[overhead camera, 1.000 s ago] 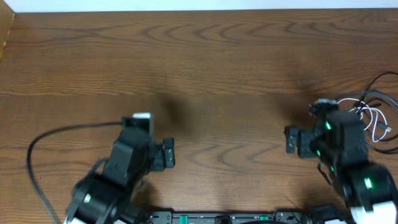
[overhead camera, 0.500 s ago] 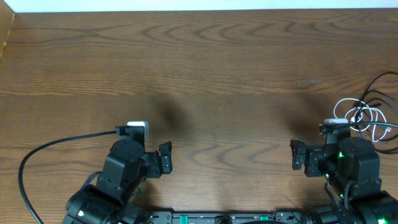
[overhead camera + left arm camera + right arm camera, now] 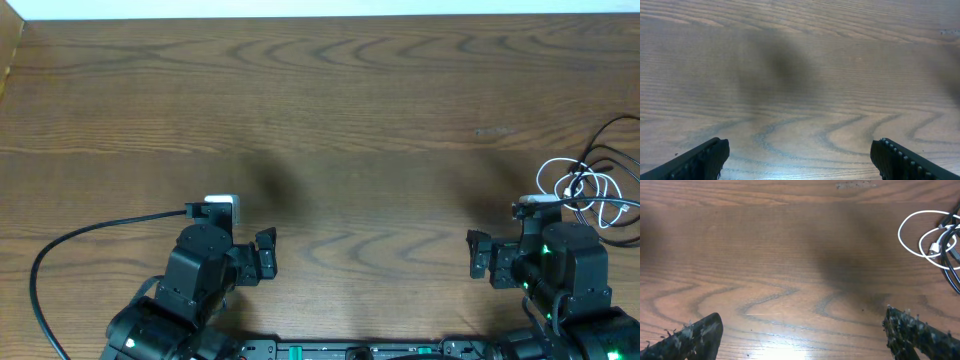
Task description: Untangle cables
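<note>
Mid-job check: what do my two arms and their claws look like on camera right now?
The left arm and right arm are black and blocky with small green lights. A thick black cable trails from the left one. Each wrist carries a white block. The left claw has dark ridged fingers; the right claw has fingers flecked with pale fuzz.

Table (image 3: 350, 100): mid-brown wood, darker wavy grain lines, dim shadow patches. Cables (image 3: 590, 190): one white cord (image 3: 899, 234), the rest black. Left gripper (image 3: 800, 160), right gripper (image 3: 800, 335): black. Right arm (image 3: 575, 275): black, green lights.
</note>
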